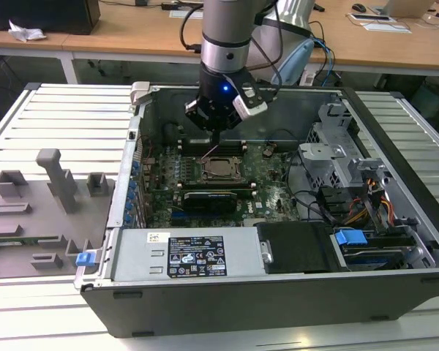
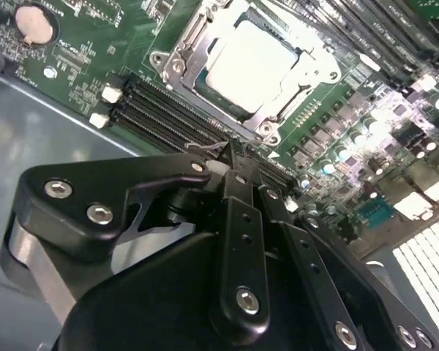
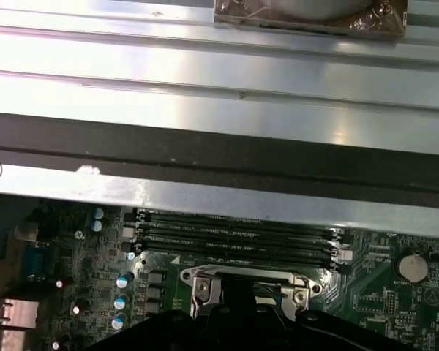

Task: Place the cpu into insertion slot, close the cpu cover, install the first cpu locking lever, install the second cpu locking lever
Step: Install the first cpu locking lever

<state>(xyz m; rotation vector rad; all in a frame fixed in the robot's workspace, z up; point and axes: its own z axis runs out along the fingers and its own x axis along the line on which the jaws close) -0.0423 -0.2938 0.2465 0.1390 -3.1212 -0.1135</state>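
Seen seated in the insertion slot (image 2: 227, 80) under the closed cpu cover (image 2: 183, 44): the cpu (image 2: 252, 62), with the pincer (image 2: 230, 157) clenched empty just beside that slot, apparently for working a locking lever (image 2: 205, 148).

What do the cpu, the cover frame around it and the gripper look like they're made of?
The cpu: pale, matte silvery metal top, reflecting light softly. The cpu cover: thin, shiny stamped metal, probably steel, with bright glints on its edges. The gripper: matte black links, either plastic or coated metal, joined by silver screws.
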